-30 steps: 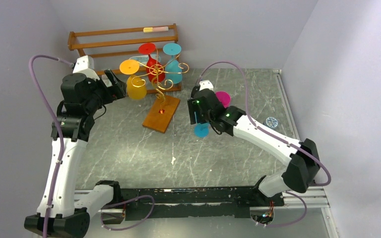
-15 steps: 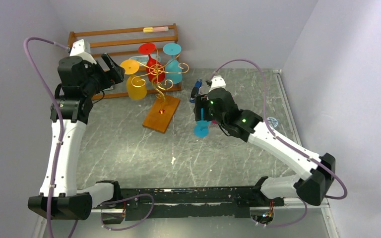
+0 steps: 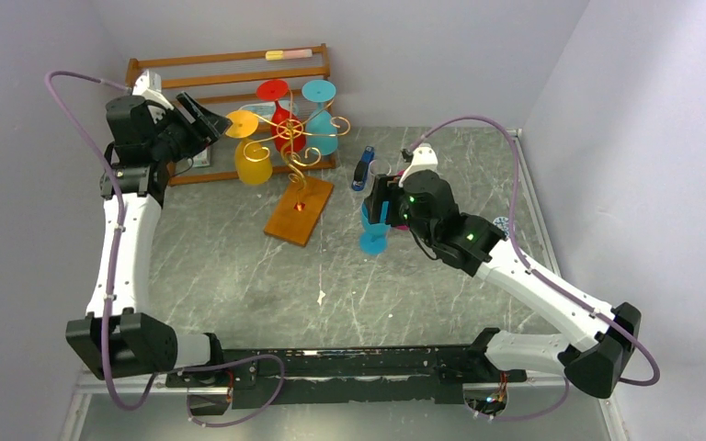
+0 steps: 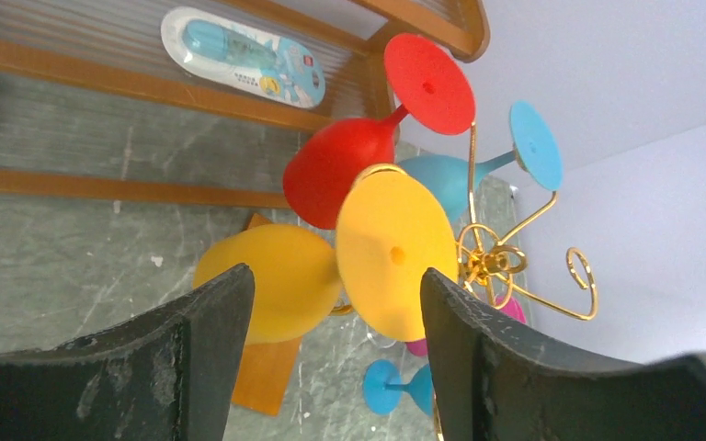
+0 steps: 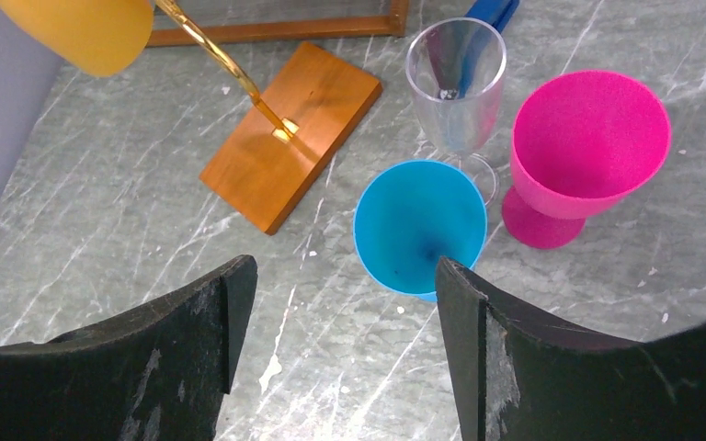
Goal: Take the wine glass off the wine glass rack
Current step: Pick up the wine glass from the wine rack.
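Wine glass in yellow (image 3: 252,162) hung upside down from a curled arm on the left side of the gold stand, so it wasn't off yet. Biggest thing was the grey marbled tabletop (image 3: 239,266), with a brown slatted shelf (image 3: 211,60) along the back wall. In front of that stood the wine glass rack (image 3: 301,211) on its orange-brown wooden base. A red glass (image 3: 282,119) and a teal glass (image 3: 322,129) hung upside down from the arms behind the yellow one. The left pincer (image 4: 334,285) was up high by the yellow glass, fingers spread. In its wrist view the flat yellow foot sat in the gap between them, but tbh I couldn't tell if either finger touched it. The right pincer (image 5: 340,271) was spread too, gripping nothing, hovering over the cluster of cups to the right of the wooden base. Those were a pink cup (image 5: 588,147), a blue cup (image 5: 418,225) and a clear glass (image 5: 455,83), all upright on the tabletop and packed close together. The blue one was nearest the pincer and the clear one sat behind it. A small dark-blue object (image 3: 363,170) sat just past the clear glass, though I couldn't make out what it was.
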{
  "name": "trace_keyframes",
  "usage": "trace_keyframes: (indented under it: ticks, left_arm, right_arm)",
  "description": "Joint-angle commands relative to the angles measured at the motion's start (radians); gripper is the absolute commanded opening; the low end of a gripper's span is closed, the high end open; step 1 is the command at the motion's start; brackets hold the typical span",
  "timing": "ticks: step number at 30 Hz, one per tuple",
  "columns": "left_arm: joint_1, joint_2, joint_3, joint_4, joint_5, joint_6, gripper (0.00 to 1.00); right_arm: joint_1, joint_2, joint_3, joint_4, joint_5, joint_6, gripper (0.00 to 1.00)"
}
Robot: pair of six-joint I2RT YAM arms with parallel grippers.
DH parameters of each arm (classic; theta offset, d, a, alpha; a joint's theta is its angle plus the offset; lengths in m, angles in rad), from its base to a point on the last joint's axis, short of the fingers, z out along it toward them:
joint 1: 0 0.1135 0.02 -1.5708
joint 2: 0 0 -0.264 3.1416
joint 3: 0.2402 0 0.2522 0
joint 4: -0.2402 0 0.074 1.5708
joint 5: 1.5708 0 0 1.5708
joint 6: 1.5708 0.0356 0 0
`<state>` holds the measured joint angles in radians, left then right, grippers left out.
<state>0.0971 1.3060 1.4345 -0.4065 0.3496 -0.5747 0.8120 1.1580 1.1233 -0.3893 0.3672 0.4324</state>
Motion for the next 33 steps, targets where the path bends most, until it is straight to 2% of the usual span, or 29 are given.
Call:
trace_keyframes:
  ticks: [1, 4, 6, 14, 17, 21, 29, 33]
  left_arm:
    - [0.034, 0.022, -0.047, 0.114, 0.146, -0.078, 0.67]
    - [0.05, 0.038, -0.049, 0.121, 0.192, -0.045, 0.64]
    - [0.062, 0.048, -0.04, 0.09, 0.205, -0.024, 0.59]
    - [0.075, 0.036, -0.124, 0.188, 0.297, -0.052, 0.48]
    - [0.077, 0.041, -0.121, 0.173, 0.307, -0.041, 0.46]
    - [0.089, 0.037, -0.126, 0.161, 0.307, -0.042, 0.37]
    - [0.105, 0.032, -0.143, 0.182, 0.33, -0.065, 0.35]
    - [0.108, 0.029, -0.144, 0.19, 0.337, -0.075, 0.37]
  right_arm:
    - [-0.004, -0.02, -0.028, 0.031, 0.011, 0.037, 0.75]
    - [-0.004, -0.016, -0.037, 0.033, 0.004, 0.04, 0.75]
    - [-0.005, -0.009, -0.035, 0.03, -0.002, 0.041, 0.75]
    - [-0.005, 0.003, -0.04, 0.036, -0.025, 0.063, 0.75]
    - [-0.005, 0.009, -0.04, 0.036, -0.03, 0.066, 0.75]
    - [-0.005, 0.009, -0.037, 0.022, -0.023, 0.068, 0.76]
    - [-0.006, -0.01, -0.06, 0.038, -0.024, 0.071, 0.76]
    - [-0.006, 0.002, -0.05, 0.034, -0.037, 0.075, 0.76]
